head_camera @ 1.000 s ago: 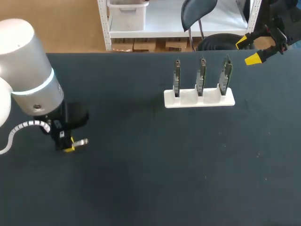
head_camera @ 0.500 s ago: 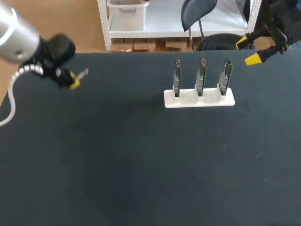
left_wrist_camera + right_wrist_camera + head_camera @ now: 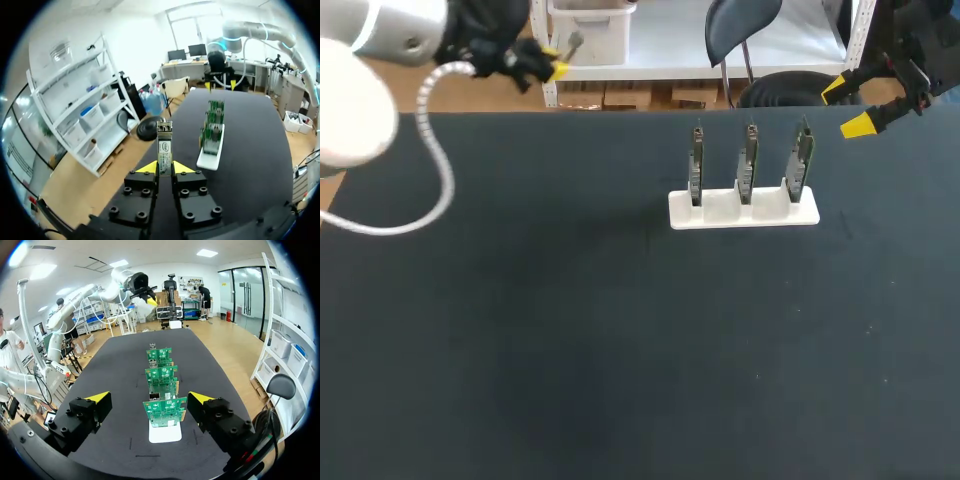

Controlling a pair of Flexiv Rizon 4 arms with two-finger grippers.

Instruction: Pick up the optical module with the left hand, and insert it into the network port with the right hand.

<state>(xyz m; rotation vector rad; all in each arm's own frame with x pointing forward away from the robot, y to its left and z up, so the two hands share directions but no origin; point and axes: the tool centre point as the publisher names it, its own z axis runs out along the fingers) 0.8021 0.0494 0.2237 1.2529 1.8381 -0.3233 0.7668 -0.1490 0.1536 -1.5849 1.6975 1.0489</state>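
Module first: the optical module (image 3: 164,145) is clamped between the 2 yellow-tipped fingers of the left pincer (image 3: 164,167). Its long axis runs straight out along those fingers, and most of its body stands clear beyond the tips. From the head view it hangs in the air over the far left edge of the worktop (image 3: 620,350), touching nothing else. The 3 green boards (image 3: 749,160) stand upright in a row in a white holder (image 3: 743,212), well apart from the module and ahead of it to one side. I judge the network port to be on one of them (too small to single out from above). The right pincer (image 3: 847,106) hovers past the holder at the far right with its fingers spread wide and nothing between them; its own camera looks down the row of boards. So the holder lies between the 2 arms, and the right one is much nearer it. The handover probably calls for the module's free end to be offered toward the right pincer.
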